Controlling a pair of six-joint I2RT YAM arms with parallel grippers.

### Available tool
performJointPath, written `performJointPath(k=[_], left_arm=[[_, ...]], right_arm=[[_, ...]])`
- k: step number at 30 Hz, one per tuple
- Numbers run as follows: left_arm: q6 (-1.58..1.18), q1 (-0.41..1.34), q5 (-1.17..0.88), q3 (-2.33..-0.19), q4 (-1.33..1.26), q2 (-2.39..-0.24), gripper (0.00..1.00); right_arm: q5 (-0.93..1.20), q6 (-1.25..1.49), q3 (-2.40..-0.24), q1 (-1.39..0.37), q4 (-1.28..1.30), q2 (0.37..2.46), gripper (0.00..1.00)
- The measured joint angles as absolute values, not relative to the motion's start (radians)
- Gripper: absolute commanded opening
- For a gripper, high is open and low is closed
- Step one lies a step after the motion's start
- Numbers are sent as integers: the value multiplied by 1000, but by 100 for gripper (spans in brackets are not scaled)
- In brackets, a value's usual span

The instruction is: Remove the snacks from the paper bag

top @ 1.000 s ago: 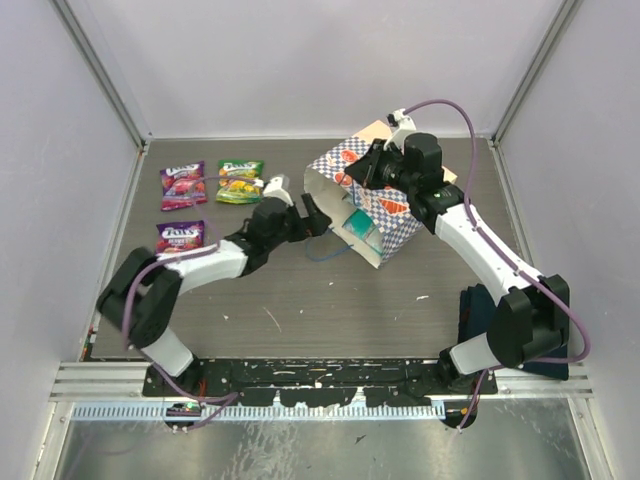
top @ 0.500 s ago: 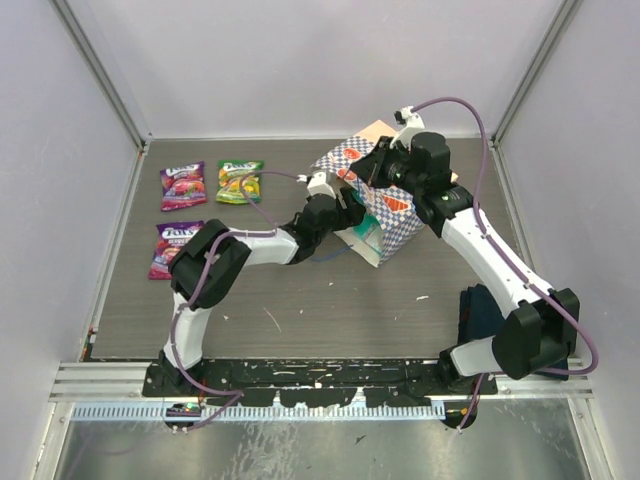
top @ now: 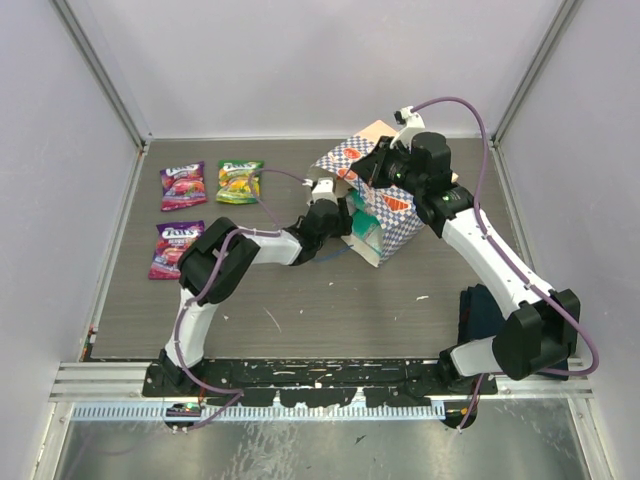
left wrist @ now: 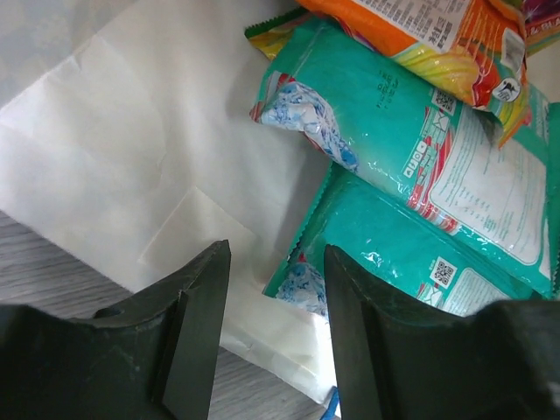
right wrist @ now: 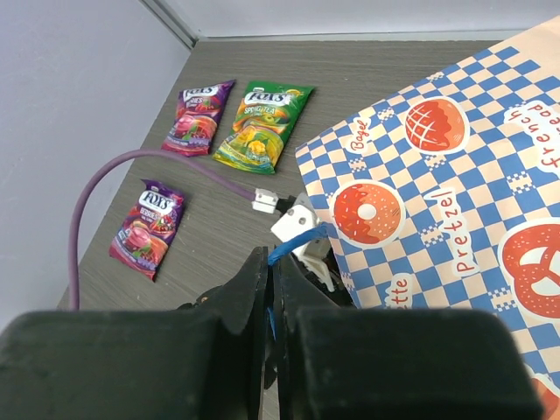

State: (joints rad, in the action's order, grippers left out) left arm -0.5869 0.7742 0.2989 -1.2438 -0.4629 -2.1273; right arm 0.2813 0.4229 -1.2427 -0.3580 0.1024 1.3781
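Note:
The paper bag (top: 392, 208) lies on its side with its mouth toward the left. My right gripper (right wrist: 273, 297) is shut on its blue cord handle (right wrist: 295, 244) and holds the upper lip up. My left gripper (left wrist: 276, 337) is at the mouth, its jaws partly apart. Between them lie the bag's white lower lip (left wrist: 280, 328) and the corner of a teal snack (left wrist: 411, 254). A second teal snack (left wrist: 394, 131) and an orange one (left wrist: 420, 35) lie deeper inside. On the table at the left lie two purple snacks (top: 183, 185) (top: 176, 247) and a green one (top: 240, 181).
A dark blue cloth (top: 482, 315) lies by the right arm's base. Grey walls close in the table (top: 330, 300) on the left, back and right. The left arm's purple cable (right wrist: 131, 166) loops over the table near the bag.
My left gripper has reached right into the bag's mouth and its jaws have narrowed. The right gripper, still shut on the handle, has shifted slightly with the bag.

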Motion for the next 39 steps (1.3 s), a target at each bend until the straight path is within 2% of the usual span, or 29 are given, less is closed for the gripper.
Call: performJointPath(k=[4, 8, 10, 12, 13, 19, 23, 28, 33, 39], left_arm=[[-578, 774, 265, -1289, -444, -2168, 48], [-575, 774, 232, -1330, -437, -2192, 41], [-575, 774, 224, -1332, -433, -2192, 27], [-575, 774, 216, -1332, -429, -2191, 2], [-574, 774, 213, -1332, -429, -2191, 0], [-551, 772, 200, -1326, -412, -2183, 0], [-497, 770, 164, -1264, -375, -2102, 0], [-403, 767, 139, -1171, -290, -1882, 0], [-318, 747, 138, -1117, -215, -1543, 0], [-255, 692, 212, -1069, -72, -1230, 0]], right_arm=[[282, 422, -1243, -358, 103, 1378, 1], [282, 422, -1243, -358, 103, 1378, 1], [281, 421, -1243, -358, 103, 1378, 1], [282, 421, -1243, -358, 103, 1378, 1], [281, 421, -1243, -358, 103, 1378, 1], [272, 421, -1243, -351, 103, 1373, 0], [260, 422, -1240, -314, 103, 1372, 1], [251, 428, -1218, -258, 101, 1372, 1], [251, 434, -1211, -238, 101, 1373, 1], [257, 447, -1211, -237, 98, 1373, 1]])
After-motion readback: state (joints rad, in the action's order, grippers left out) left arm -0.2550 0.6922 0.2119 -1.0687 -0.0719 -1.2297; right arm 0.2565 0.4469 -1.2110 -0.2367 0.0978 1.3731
